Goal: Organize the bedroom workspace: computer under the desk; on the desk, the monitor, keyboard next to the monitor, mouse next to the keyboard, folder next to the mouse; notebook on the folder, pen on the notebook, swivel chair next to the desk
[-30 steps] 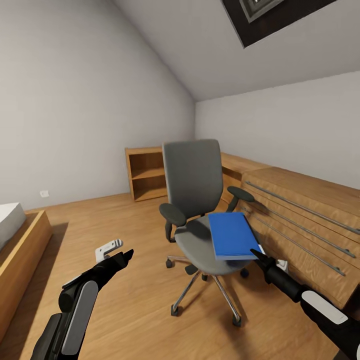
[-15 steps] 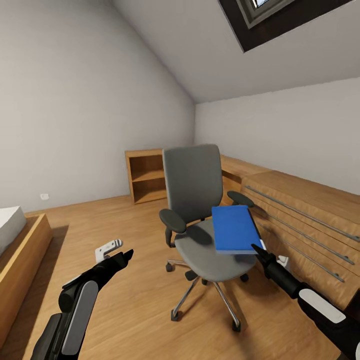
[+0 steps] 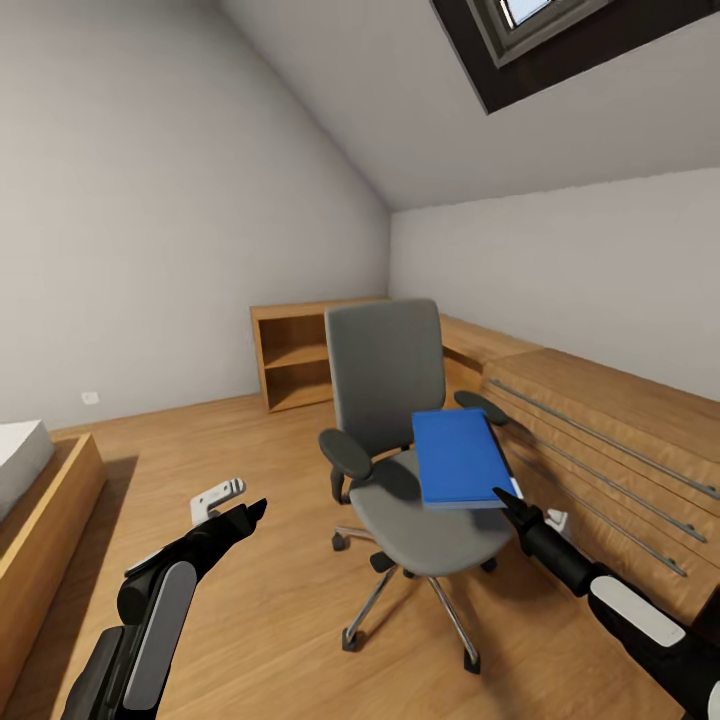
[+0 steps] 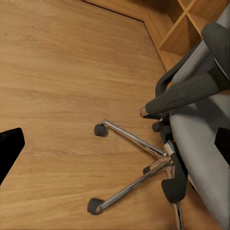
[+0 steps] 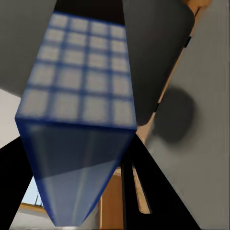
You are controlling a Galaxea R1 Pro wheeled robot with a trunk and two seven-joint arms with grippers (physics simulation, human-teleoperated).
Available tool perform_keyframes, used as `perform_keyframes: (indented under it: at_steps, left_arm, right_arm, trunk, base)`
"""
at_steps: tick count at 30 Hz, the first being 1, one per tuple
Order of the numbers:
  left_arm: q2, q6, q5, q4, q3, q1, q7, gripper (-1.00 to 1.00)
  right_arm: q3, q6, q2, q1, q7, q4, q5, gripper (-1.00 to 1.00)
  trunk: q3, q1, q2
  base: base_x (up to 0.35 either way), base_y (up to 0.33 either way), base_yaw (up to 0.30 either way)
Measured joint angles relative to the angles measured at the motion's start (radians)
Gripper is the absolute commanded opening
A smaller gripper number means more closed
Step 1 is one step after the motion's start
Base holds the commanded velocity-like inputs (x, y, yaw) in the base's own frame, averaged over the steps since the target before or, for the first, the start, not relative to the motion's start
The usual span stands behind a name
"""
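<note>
Change: since a second ago the folder [image 3: 456, 457] has risen a little higher above the seat with the right hand [image 3: 503, 497], and its far end now overlaps the lower corner of the backrest; the head camera has tilted up a little, so more skylight [image 3: 530, 30] shows.
Bedroom: sloped grey ceiling, light wood floor [image 3: 250, 450], a low open wood shelf unit [image 3: 295, 352] against the far wall, a wood drawer unit [image 3: 610, 440] with long metal handles along the right wall, and a bed corner [image 3: 25, 470] at the left edge.
Swivel chair: grey swivel chair [image 3: 395, 400] stands mid-room just beside the wood drawer unit, facing the robot; its chrome star base and castors [image 4: 134, 165] rest on the floor in the left wrist view.
Folder: bright blue, flat, tilted, held above the right half of the chair seat; its edge fills the right wrist view [image 5: 79, 120].
Right hand: closed on the near corner of the folder, fingertips pinching it.
Left hand: left hand [image 3: 245, 515] hovers over the floor, left of the chair and well apart from it, fingers spread and holding nothing.
</note>
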Motion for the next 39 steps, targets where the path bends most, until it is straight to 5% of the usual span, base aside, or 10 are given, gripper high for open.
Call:
perform_keyframes:
  at_steps: [12, 30, 39]
  left_arm:
    - [0.000, 0.000, 0.000, 0.000, 0.000, 0.000, 0.000, 1.00]
    - [0.000, 0.000, -0.002, 0.000, 0.000, 0.000, 0.000, 1.00]
    - [0.000, -0.001, -0.002, 0.000, 0.000, 0.000, 0.000, 1.00]
  right_arm:
    - [0.016, -0.008, 0.000, 0.000, 0.000, -0.035, 0.026, -1.00]
    - [0.016, -0.219, -0.010, 0.058, -0.009, -0.182, 0.033, -1.00]
    - [0.017, -0.370, -0.011, 0.075, -0.044, -0.204, 0.096, -1.00]
  trunk:
    - [0.038, -0.046, 0.084]
    - [0.094, -0.115, 0.210]
    - [0.122, -0.150, 0.273]
  base:
    - [0.000, 0.000, 0.000]
    - [0.000, 0.000, 0.000]
    - [0.000, 0.000, 0.000]
